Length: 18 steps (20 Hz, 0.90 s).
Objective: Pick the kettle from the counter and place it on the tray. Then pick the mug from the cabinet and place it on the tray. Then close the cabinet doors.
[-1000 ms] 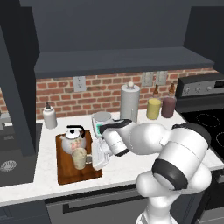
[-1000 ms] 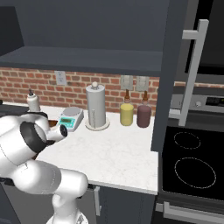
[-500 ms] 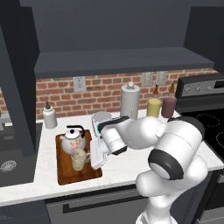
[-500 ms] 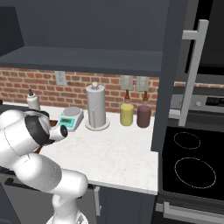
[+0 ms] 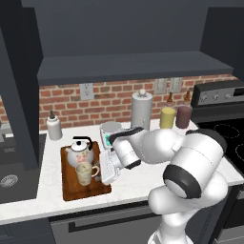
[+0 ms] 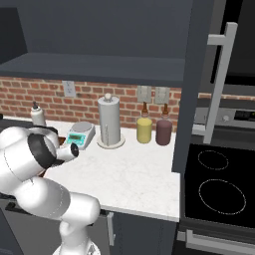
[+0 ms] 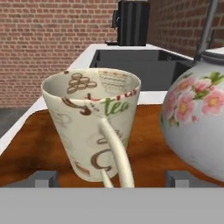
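Observation:
The cream mug (image 7: 94, 122) with green "tea" print stands upright on the dark-brown wooden tray (image 7: 26, 148), its handle pointing at the hand camera. My gripper (image 7: 111, 179) is open, its fingertips (image 7: 43, 178) spread wide to either side of the handle and apart from it. The white floral kettle (image 7: 197, 122) sits on the tray beside the mug. From the left base view, the kettle (image 5: 80, 151) and mug (image 5: 86, 173) share the tray (image 5: 76, 191) on the counter (image 5: 143, 178), with the gripper (image 5: 99, 174) just right of the mug. The cabinet doors (image 6: 199, 74) stand open around the shelf (image 5: 133, 66).
Behind the arm stand a steel paper-towel holder (image 5: 141, 109), a white scale (image 6: 79, 135), a yellow canister (image 5: 167, 117) and a dark canister (image 5: 183, 116). A soap bottle (image 5: 54, 126) is at the back left. A sink (image 5: 9, 178) lies left, the stove (image 6: 219, 189) right.
The gripper's jaws have spread from shut on the mug's handle to wide open. The mug stays standing on the tray beside the kettle.

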Tool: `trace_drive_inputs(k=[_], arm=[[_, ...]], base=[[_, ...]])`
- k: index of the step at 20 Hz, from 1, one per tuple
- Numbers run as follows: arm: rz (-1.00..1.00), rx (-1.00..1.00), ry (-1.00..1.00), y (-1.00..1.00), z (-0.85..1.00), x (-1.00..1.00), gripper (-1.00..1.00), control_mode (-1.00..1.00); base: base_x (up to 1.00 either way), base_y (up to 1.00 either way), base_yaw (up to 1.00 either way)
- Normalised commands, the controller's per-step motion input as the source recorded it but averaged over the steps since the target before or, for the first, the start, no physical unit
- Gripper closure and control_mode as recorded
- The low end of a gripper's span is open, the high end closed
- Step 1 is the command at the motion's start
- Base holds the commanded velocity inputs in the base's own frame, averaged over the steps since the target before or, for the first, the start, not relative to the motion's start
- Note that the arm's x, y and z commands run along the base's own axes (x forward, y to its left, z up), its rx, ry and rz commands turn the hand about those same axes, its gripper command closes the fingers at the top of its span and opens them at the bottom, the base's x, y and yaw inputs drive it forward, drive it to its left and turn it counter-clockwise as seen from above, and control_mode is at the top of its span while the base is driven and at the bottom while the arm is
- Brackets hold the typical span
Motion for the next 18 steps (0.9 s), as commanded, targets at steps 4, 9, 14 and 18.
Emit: trace_drive_inputs(k=[4,9,14,18], arm=[[0.01,0.00,-0.13,0.00,0.08,-0.34,-1.00,-1.00],[0.00,0.00,-0.09,-0.15,0.32,-0.36,-1.00,-1.00],[0.00,0.01,-0.03,-0.33,0.58,-0.25,-1.00,-1.00],[0.00,0.01,0.00,-0.11,0.60,-0.08,-1.00,-1.00]], base=[[0.00,0.00,0.00],[0.00,0.00,0.00],[0.00,0.00,0.00],[0.00,0.00,0.00]])
